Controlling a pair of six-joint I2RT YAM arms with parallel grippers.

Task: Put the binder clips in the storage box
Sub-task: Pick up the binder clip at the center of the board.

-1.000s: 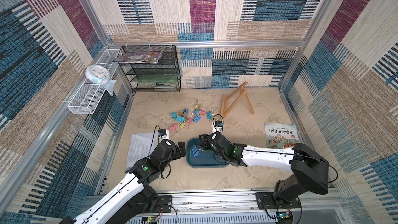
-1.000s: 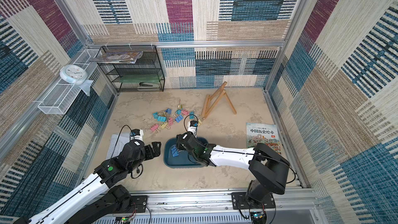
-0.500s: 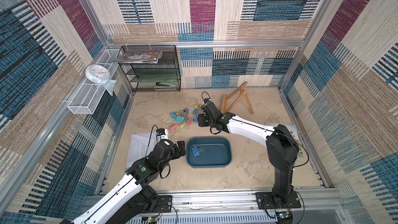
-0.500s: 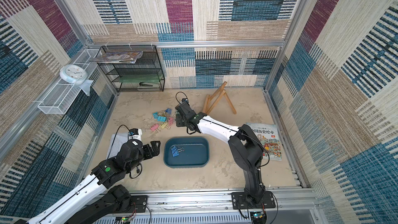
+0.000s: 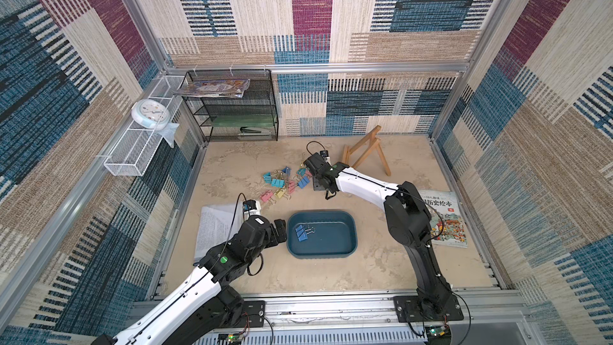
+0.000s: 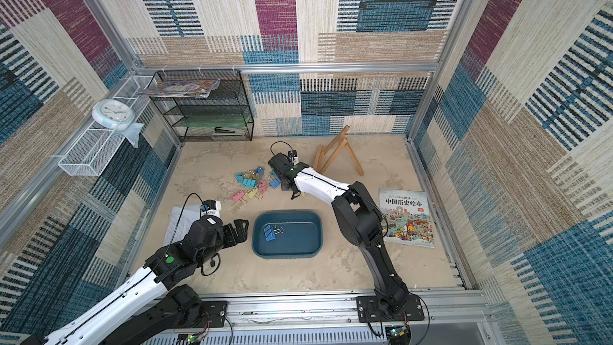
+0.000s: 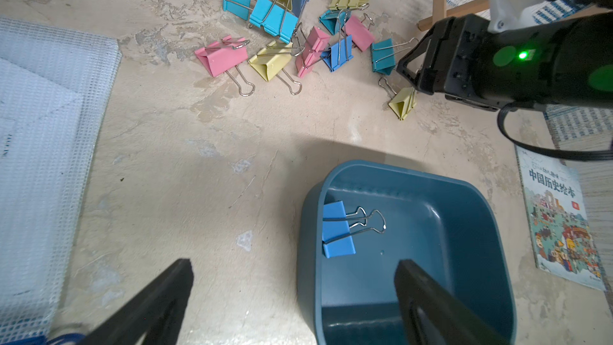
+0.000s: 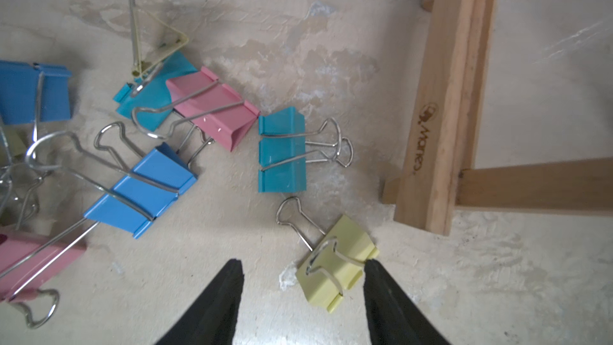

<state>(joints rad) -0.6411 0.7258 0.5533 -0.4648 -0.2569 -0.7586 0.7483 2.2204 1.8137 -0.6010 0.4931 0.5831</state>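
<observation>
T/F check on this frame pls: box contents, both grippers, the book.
1. The storage box holds exactly one binder clip, a blue clip. True.
2. The left gripper is shut on a pink clip. False: it is open and empty, beside the box.
3. The right gripper is open, with a yellow clip lying on the table under it. True.
4. The picture book lies inside the storage box. False: it lies flat on the table, apart from the box.
</observation>
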